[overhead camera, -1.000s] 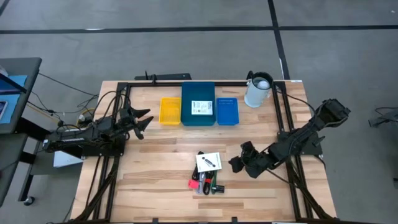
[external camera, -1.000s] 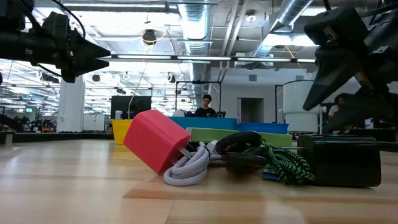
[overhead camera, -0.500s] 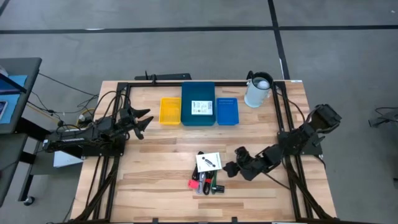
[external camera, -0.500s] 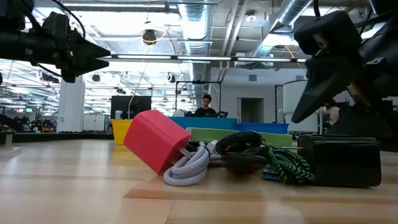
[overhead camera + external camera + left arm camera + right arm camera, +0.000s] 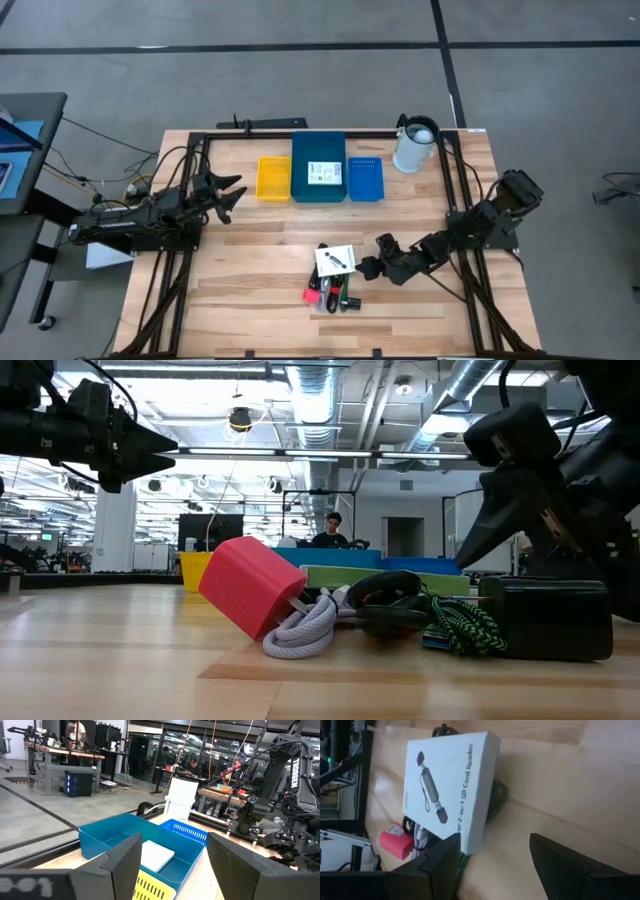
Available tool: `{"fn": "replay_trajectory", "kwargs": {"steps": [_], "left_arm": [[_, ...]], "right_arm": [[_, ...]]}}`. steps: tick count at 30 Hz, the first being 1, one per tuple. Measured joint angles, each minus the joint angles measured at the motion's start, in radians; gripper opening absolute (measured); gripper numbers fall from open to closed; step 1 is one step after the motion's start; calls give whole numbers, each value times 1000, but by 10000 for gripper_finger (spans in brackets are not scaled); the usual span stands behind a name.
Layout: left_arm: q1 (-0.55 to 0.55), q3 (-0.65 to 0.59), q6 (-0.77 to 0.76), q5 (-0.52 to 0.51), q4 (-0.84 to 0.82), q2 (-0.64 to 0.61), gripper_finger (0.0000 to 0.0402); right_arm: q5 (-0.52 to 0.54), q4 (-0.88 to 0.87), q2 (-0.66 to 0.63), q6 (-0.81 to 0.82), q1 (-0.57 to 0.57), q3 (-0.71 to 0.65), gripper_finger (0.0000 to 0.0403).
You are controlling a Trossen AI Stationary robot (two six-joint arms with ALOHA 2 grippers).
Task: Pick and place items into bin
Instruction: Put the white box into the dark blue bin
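The items lie in a small pile near the table's near edge: a white printed box on top, a pink-red piece, a pale cord, a green-black braided cable and a black block. A second white card lies in the dark blue bin. My right gripper is open, just right of the pile, pointing at the white box and touching nothing. My left gripper is open, hovering at the table's left and facing the bins.
A yellow bin and a blue bin flank the dark blue one at the far side. A white jug stands at the far right corner. Black rails run along the table's sides. Bare wood lies between pile and bins.
My right gripper has moved toward the table's left, closing in on the pile of items, and has come down a little in the low view. Its fingers have stayed open. The items and my left arm have kept still.
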Motion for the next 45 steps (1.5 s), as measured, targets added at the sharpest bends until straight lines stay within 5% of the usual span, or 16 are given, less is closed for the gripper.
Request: {"fn": "replay_trajectory", "kwargs": {"steps": [20, 45], "left_arm": [[0, 0, 0, 0, 0, 0, 212], [0, 0, 0, 0, 0, 0, 212]], "right_arm": [[-126, 72, 0, -118, -85, 0, 233], [-131, 93, 0, -110, -87, 1, 233]]}}
